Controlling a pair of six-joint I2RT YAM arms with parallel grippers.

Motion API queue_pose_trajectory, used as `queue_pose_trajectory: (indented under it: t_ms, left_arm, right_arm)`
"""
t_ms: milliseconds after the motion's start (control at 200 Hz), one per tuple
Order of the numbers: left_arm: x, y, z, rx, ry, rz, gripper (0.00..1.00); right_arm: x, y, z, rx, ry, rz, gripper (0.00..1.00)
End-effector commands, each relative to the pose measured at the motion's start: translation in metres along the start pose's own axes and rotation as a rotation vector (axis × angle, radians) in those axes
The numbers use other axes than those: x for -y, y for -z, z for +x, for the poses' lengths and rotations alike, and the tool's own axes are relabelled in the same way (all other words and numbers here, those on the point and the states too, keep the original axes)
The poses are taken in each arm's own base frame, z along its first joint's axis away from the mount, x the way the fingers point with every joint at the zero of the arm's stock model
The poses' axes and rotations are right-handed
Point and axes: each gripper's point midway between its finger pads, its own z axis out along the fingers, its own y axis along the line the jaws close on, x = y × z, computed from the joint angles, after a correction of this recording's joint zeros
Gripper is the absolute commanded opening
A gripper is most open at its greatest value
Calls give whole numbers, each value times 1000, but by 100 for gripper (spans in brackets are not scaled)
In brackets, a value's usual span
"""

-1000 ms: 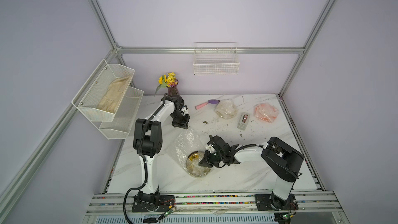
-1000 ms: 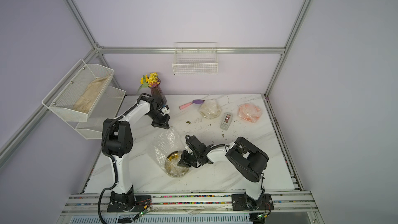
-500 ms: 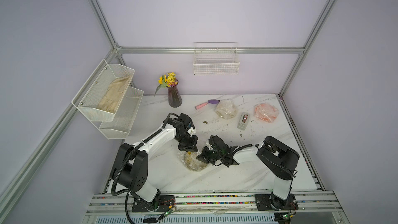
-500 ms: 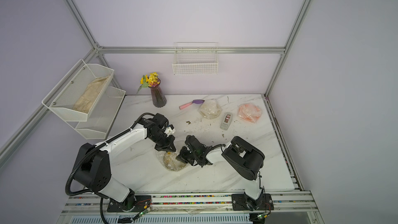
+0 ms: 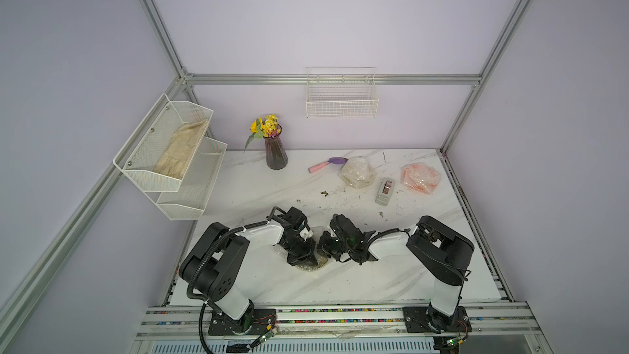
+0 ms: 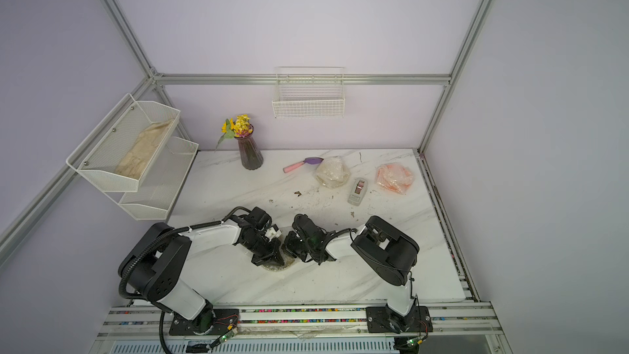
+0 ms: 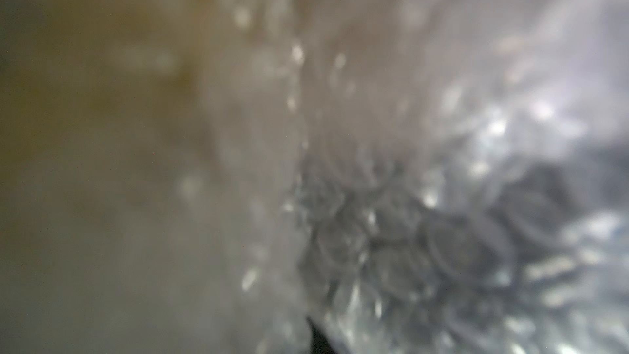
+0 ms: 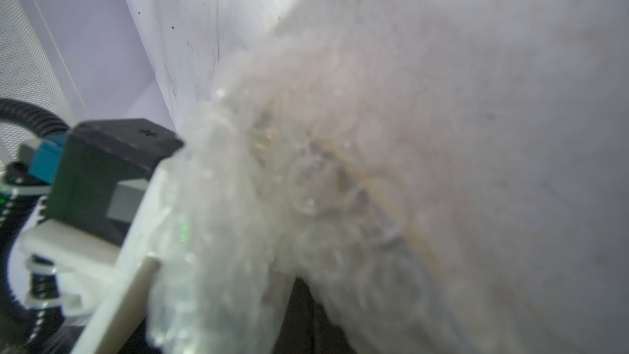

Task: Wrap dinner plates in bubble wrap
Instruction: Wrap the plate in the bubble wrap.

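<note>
Near the table's front middle, a bundle of bubble wrap point(image 5: 310, 266) point(image 6: 276, 267) lies mostly hidden under both grippers. The yellow dinner plate inside shows only as a yellowish blur point(image 7: 85, 97) through the wrap point(image 7: 408, 233). My left gripper point(image 5: 305, 260) point(image 6: 275, 260) point(image 7: 318, 342) points down onto the bundle, shut on a fold of wrap. My right gripper point(image 5: 323, 246) point(image 6: 290, 246) point(image 8: 306, 321) meets it from the right, shut with wrap point(image 8: 272, 199) bunched over its tips. Two wrapped plates lie at the back, a cream one point(image 5: 357, 172) and an orange one point(image 5: 420, 178).
A grey tape dispenser point(image 5: 384, 191) lies between the wrapped plates. At the back stand a flower vase point(image 5: 275, 151) and a pink-handled purple scoop point(image 5: 327, 163). A white mesh shelf point(image 5: 190, 178) holding a beige cloth hangs at the left, and a wire basket point(image 5: 341, 97) is on the back wall.
My left arm swung from the back by the vase to the front, drawing the spread sheet over the yellow plate into a tight bundle. The right gripper stayed at the plate's right edge.
</note>
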Motion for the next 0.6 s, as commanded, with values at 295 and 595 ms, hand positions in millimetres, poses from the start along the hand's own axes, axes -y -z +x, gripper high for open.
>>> queue_pose_trajectory:
  t_ms: [295,595]
  left_arm:
    - [-67,-24,24,-91,91,-227,0]
    - [-61,-21,22,-80,76,-213,0]
  right_arm:
    - [66,104,-5,128,24,463,0]
    - [-56,30,11,-84,21,-97,0]
